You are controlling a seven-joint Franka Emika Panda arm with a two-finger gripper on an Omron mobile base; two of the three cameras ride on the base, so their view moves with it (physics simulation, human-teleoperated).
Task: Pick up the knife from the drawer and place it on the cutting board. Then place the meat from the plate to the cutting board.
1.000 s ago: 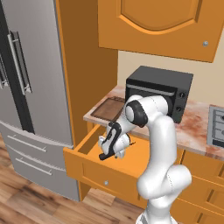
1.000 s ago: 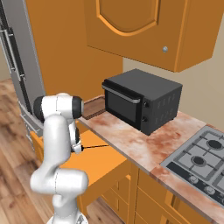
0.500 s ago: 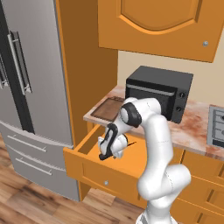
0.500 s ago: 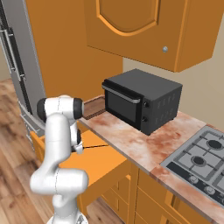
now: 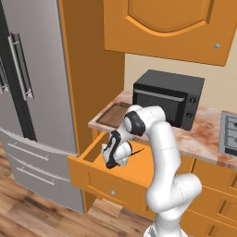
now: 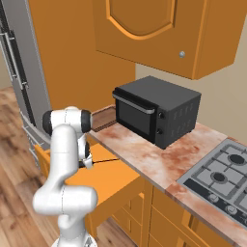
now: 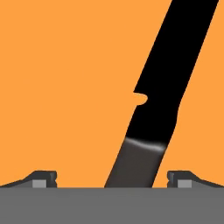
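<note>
Orange drawer floor, knife centred under the hand.
knife (image 7: 159,83) lies flat in the open drawer (image 5: 99,178), between the two fingertips (image 7: 42,178); gripper (image 5: 111,155) is spread fully wide with nothing held, hovering low over it. cutting board (image 5: 114,115) sits on the counter (image 5: 203,136) left of the microwave (image 5: 169,97). Step looks like pre-grasp on the knife. Next move likely needs a short descent, closing across the handle, then a lift to the board.
</note>
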